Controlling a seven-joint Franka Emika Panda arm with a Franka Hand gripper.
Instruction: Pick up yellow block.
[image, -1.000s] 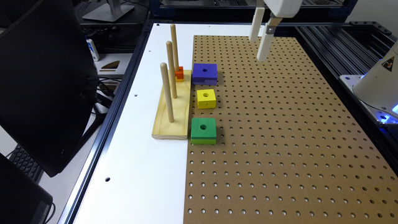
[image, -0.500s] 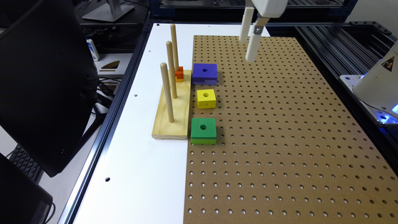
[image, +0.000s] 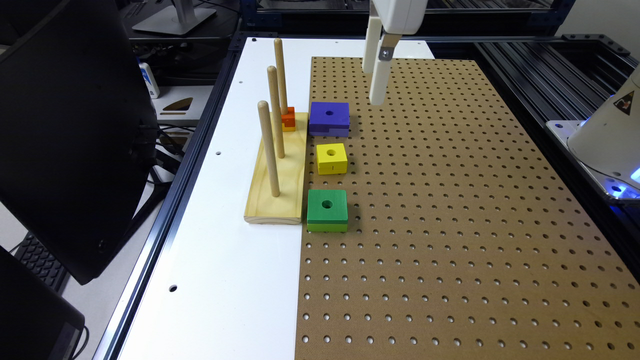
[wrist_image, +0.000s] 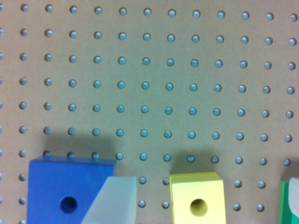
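Right now you are in the approach: the tool (image: 376, 82) hangs empty, fingers apart, at the exterior frame's upper centre. Bring it down-left over the small bright yellow holed block (image: 332, 158), mid-frame between purple and green blocks.

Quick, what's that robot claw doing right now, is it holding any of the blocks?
Gripper: open and holding nothing, up above the pegboard beyond the purple block; the yellow block lies untouched.
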